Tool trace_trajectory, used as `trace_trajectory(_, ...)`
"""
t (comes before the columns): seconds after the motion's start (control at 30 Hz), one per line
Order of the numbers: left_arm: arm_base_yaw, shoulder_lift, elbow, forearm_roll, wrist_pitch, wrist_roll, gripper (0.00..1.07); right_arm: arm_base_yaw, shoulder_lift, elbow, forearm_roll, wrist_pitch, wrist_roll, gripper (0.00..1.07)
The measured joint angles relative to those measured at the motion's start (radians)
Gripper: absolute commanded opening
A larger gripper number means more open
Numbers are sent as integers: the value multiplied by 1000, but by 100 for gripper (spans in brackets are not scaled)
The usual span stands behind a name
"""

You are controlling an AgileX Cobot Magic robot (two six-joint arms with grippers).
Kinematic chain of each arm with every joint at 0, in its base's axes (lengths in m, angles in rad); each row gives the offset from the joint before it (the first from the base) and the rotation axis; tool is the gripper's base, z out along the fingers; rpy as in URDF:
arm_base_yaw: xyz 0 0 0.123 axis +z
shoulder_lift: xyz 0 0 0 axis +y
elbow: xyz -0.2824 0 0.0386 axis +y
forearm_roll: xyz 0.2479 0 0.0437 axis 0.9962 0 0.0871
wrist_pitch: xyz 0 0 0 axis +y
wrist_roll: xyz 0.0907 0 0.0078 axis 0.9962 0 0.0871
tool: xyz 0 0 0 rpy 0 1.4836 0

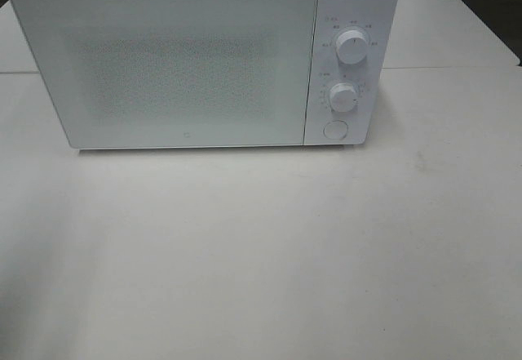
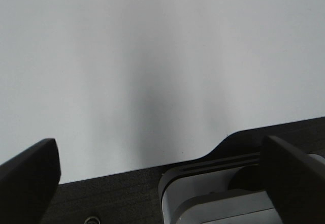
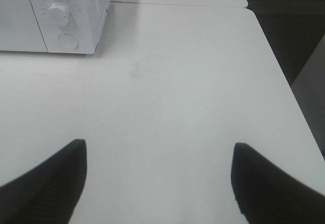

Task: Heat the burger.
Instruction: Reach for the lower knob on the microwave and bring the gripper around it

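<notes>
At the back of the tabletop [image 1: 261,254] you've got the microwave [image 1: 188,58] with its door [image 1: 163,66] shut, and the burger is nowhere to be seen in any view; it may be behind that frosted door, but you can't tell. Your left claw [image 2: 158,148] is spread wide with nothing in it, hanging right over the near edge of the tabletop. Your right claw [image 3: 158,148] is well open too, empty, off to the right of the microwave. Watch out: start the heating now and you may be heating nothing. Pushing on the two dials [image 1: 352,46] or the round button [image 1: 334,130] could shove the microwave backward, I'd judge. If the door swings out, it sweeps the space in front, so keep the claws out of that arc. Room is generous across the bare front. The right edge [image 3: 271,56] drops to dark floor, so stay inboard.
</notes>
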Motion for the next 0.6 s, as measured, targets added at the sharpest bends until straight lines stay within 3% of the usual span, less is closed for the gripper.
trace_trajectory(0.2,0,-130,63,21,14,-21,98,0,0,0,0,0,0,76)
trace_trajectory(0.6,0,-385,63,40,15,-46,98,0,0,0,0,0,0,76)
